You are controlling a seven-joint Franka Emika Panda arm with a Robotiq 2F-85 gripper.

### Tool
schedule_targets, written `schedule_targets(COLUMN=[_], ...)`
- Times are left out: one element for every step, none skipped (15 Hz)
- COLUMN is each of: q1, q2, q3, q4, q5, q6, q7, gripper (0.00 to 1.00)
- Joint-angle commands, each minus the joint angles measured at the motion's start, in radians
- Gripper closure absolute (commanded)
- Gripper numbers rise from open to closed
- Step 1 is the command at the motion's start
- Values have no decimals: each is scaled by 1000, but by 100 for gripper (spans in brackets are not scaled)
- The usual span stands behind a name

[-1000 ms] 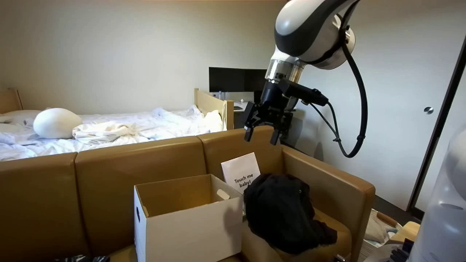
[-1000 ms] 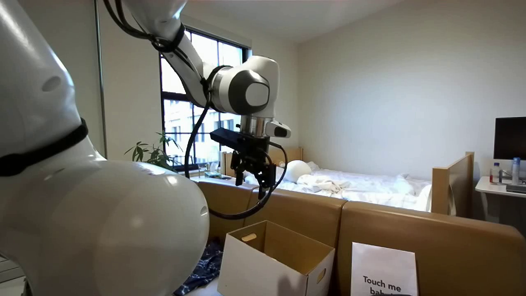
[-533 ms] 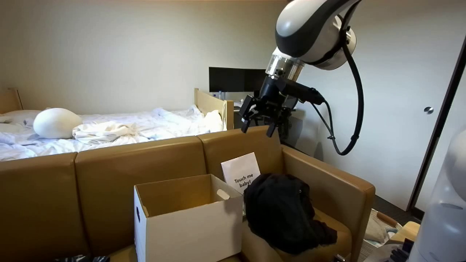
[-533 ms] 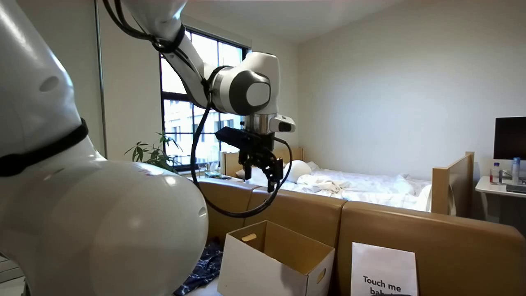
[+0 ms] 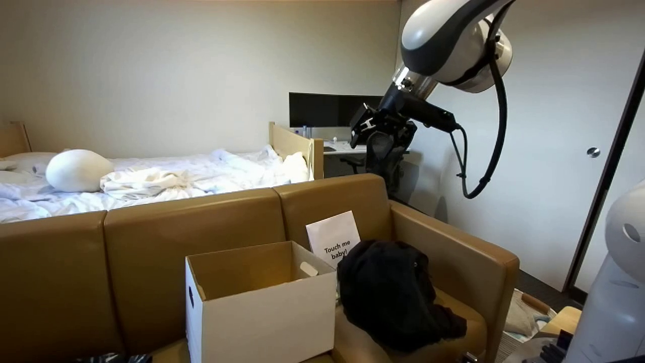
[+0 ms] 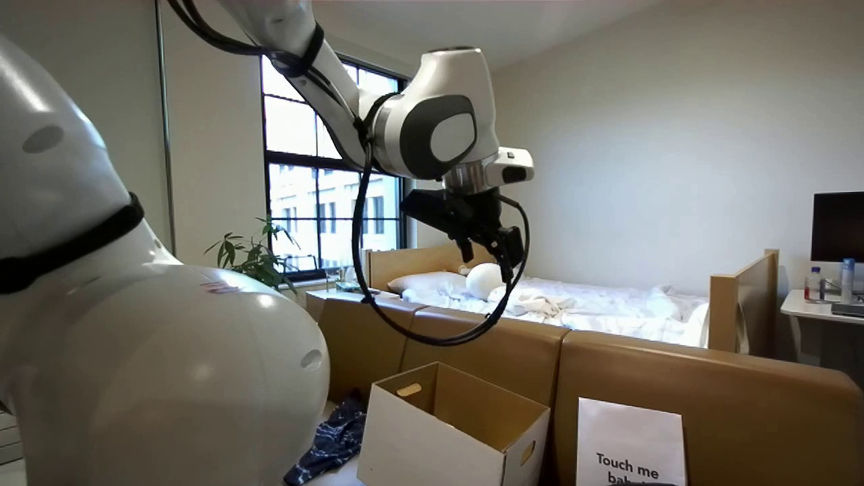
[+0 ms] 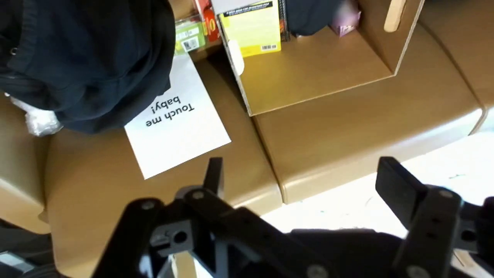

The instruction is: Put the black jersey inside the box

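Note:
The black jersey (image 5: 390, 297) lies bunched in a heap on the brown sofa seat, beside the box. It also shows at the upper left of the wrist view (image 7: 92, 65). The white, open-topped cardboard box (image 5: 267, 322) stands on the sofa; it also shows in an exterior view (image 6: 432, 432) and in the wrist view (image 7: 316, 77). My gripper (image 5: 378, 138) is raised above the sofa back, well apart from jersey and box. It shows against the bed in an exterior view (image 6: 486, 262). In the wrist view the gripper (image 7: 301, 166) has its fingers wide apart with nothing between them.
A white "Touch me baby!" sheet (image 5: 333, 239) leans on the sofa back (image 5: 196, 217) behind the jersey. The box holds a yellow book (image 7: 252, 31), dark cloth (image 7: 310, 15) and a purple item (image 7: 347, 19). Patterned blue cloth (image 6: 334, 439) lies beside the box. A bed (image 5: 297, 143) stands behind.
My gripper has moved up and tilted, shifting rightward in both exterior views and farther from the sofa. Its fingers hold nothing. The jersey and the box have not moved.

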Motion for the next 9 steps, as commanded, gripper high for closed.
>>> schedule_targets(q1=[-75,-90,-105,-114,-114,-110,-101,-92,-90], q2=[-38,-38,-34,-23,-10,16,46,87,121], q3=[-20,-39,-51,-74,-100,-132,-165,-204,-231], q4=[6,22,40,64,88,117,148,181,210], q5=[-74,-88,-102,-114,-112,-105,-93,-78,-71], q6=[12,7,2,2,-6,5,3,11,18], q7=[22,7,2,-13,-27,-45,-60,-81,-92], gripper=[0,0,0,0,0,0,0,0,0])
